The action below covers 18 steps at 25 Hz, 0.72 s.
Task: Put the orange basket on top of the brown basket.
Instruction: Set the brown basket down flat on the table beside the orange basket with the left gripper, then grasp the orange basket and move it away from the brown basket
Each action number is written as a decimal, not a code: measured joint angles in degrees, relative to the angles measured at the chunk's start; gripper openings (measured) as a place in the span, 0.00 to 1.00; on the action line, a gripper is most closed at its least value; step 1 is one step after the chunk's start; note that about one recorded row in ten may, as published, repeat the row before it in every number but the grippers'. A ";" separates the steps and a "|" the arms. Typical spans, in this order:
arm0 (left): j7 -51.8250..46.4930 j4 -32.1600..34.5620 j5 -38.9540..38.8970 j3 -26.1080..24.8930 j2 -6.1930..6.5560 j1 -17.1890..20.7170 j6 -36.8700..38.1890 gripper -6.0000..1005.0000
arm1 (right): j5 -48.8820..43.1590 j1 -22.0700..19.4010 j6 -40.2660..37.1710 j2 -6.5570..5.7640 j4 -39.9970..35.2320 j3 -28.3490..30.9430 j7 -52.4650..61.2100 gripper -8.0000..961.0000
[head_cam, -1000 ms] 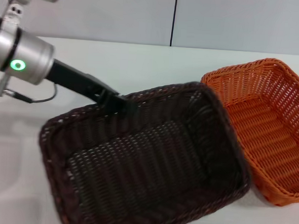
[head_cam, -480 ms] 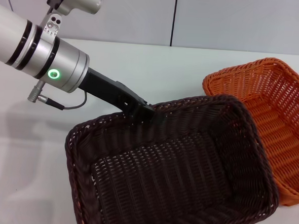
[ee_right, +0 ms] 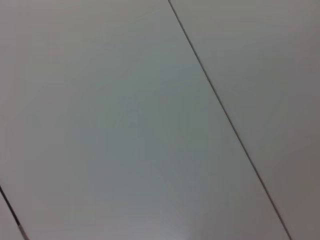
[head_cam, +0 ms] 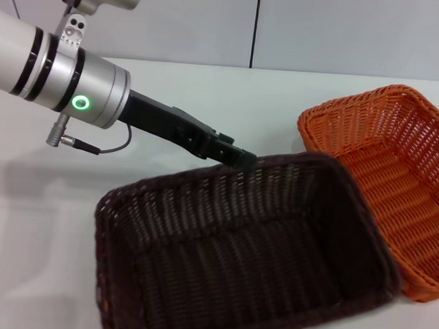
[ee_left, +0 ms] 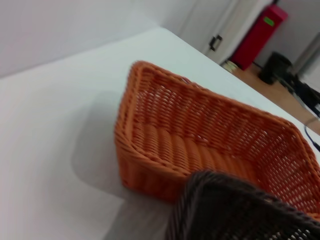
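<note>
White table [head_cam: 209,97] spreads wide and plain across the head view, running back to a pale wall [head_cam: 347,31] split by one thin dark vertical seam [head_cam: 255,25]. Over in the left wrist view, that same table surface shows as a bare white stretch, and past its far edge there's a red upright cabinet-like object [ee_left: 260,35] with a small green patch near its top, a dark bin-shaped thing [ee_left: 274,67] just beside it, and a strip of wood-toned floor [ee_left: 272,95]. Right wrist view: only grey panels crossed by a thin dark line [ee_right: 225,115].
</note>
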 joint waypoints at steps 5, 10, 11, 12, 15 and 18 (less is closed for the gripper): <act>0.18 -2.79 -2.15 -0.97 0.03 2.05 2.14 0.67 | -1.07 -1.41 -2.32 0.07 0.33 -2.69 4.07 0.76; 4.66 -5.01 -8.05 -3.62 0.00 4.86 2.97 0.80 | -2.47 -4.47 -8.37 -0.12 -2.99 -9.31 21.68 0.76; 5.55 -5.09 -9.21 -3.71 0.03 5.27 3.04 0.82 | -2.48 -5.34 -9.93 -0.13 -4.33 -11.09 27.13 0.76; 6.33 -5.11 -9.98 -3.73 0.05 5.58 3.10 0.82 | -2.51 -6.23 -11.27 -0.13 -5.71 -13.08 31.61 0.76; 7.33 -5.05 -10.71 -3.75 0.21 5.76 3.56 0.82 | -2.59 -9.17 -16.02 -0.13 -9.47 -18.61 44.75 0.76; 7.47 -4.74 -10.55 -3.74 0.34 5.17 4.17 0.82 | -2.65 -12.46 -24.10 -0.25 -12.16 -22.43 57.21 0.76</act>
